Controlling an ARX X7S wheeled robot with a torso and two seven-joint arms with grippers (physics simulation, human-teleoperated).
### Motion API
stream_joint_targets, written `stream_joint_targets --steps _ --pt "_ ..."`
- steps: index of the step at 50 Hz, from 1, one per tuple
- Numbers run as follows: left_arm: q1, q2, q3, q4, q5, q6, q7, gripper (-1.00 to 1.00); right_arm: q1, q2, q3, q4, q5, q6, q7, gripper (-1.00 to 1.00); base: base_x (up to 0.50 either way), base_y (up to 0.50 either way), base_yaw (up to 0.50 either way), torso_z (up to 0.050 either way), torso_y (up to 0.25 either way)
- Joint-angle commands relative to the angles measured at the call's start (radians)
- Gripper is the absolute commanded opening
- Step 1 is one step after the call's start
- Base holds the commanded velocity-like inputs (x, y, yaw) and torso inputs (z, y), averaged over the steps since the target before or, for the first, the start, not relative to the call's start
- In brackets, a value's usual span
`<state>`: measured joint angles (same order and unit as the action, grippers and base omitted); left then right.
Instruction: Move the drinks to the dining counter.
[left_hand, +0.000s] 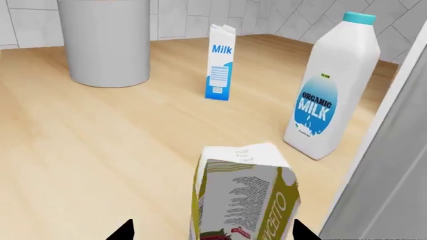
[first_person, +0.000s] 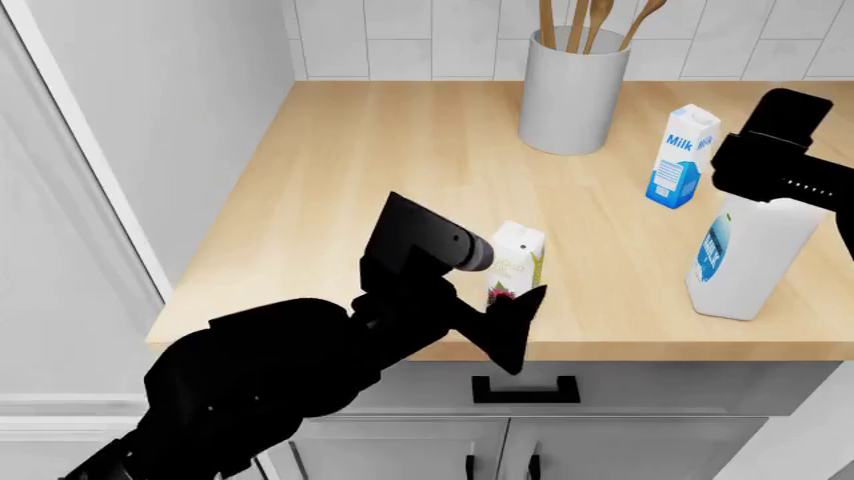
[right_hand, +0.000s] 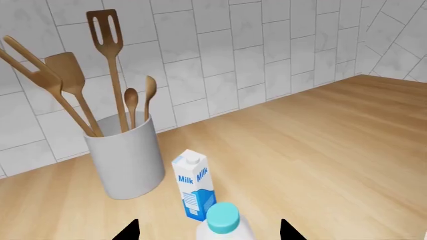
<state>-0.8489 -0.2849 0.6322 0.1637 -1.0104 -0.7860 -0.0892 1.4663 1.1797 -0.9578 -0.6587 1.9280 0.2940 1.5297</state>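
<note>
The small white and yellow-green carton stands near the worktop's front edge, between the spread jaws of my left gripper, which is open with gaps on both sides. It also shows in the head view with the left gripper around it. The tall white bottle with the teal cap stands right under my open right gripper. The white-and-blue Milk carton stands behind it. The dining counter is out of view.
The grey-white pot with wooden utensils stands at the back of the light-wood worktop, against the tiled wall. A grey cabinet side bounds the worktop at the left. Drawers with black handles lie below.
</note>
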Motion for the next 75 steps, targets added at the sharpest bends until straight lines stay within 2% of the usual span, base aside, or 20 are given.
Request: stream_joint_targets --steps 1,8,9,21,25,29,35,43,46,60,75 --pt "-0.013 0.05 0.025 -0.092 0.011 0.022 0.052 1.0 0.01 0.006 -0.005 0.002 0.007 0.005 0.001 1.0 0.0 0.0 0.0 0.0 0.0" --pt "-0.011 0.055 0.039 -0.089 0.026 0.043 0.067 1.0 0.01 0.008 -0.01 0.001 0.005 0.001 -0.001 1.0 0.0 0.0 0.0 0.0 0.0" --pt "-0.008 0.053 0.04 -0.087 0.036 0.049 0.061 -1.0 0.007 0.011 -0.01 -0.002 0.004 -0.002 -0.002 1.0 0.0 0.0 0.0 0.0 0.0" --pt "0.013 0.033 0.024 -0.075 0.035 0.075 0.053 -1.0 -0.004 0.011 -0.019 -0.004 -0.004 -0.015 -0.007 1.0 0.0 0.0 0.0 0.0 0.0" --pt "0.029 -0.023 -0.03 0.098 0.075 0.098 -0.101 -1.0 -0.024 0.041 -0.028 -0.026 -0.003 -0.023 0.0 1.0 0.0 0.0 0.0 0.0 0.003" --pt "0.01 -0.123 -0.17 0.338 -0.098 0.035 -0.246 -1.0 -0.025 0.1 -0.018 -0.11 0.023 -0.046 0.029 1.0 0.0 0.0 0.0 0.0 0.0" --pt "-0.042 -0.186 -0.281 0.477 -0.266 0.005 -0.374 -1.0 0.055 0.158 -0.109 -0.179 0.042 -0.073 0.04 1.0 0.0 0.0 0.0 0.0 0.002" --pt "-0.032 -0.178 -0.262 0.456 -0.234 0.013 -0.35 -1.0 0.353 0.193 -0.415 -0.233 0.064 -0.132 0.04 1.0 0.0 0.0 0.0 0.0 0.0" --pt "-0.032 -0.171 -0.261 0.459 -0.227 0.018 -0.357 -1.0 0.37 0.191 -0.482 -0.238 0.044 -0.16 0.038 1.0 0.0 0.0 0.0 0.0 0.0" --pt "-0.032 -0.172 -0.264 0.469 -0.23 0.03 -0.36 -1.0 0.247 0.101 -0.574 -0.147 -0.051 -0.23 -0.015 1.0 0.0 0.0 0.0 0.0 0.001" --pt "-0.02 -0.177 -0.259 0.479 -0.227 0.038 -0.359 -1.0 0.219 0.076 -0.595 -0.092 -0.059 -0.236 -0.038 1.0 0.0 0.0 0.0 0.0 0.001"
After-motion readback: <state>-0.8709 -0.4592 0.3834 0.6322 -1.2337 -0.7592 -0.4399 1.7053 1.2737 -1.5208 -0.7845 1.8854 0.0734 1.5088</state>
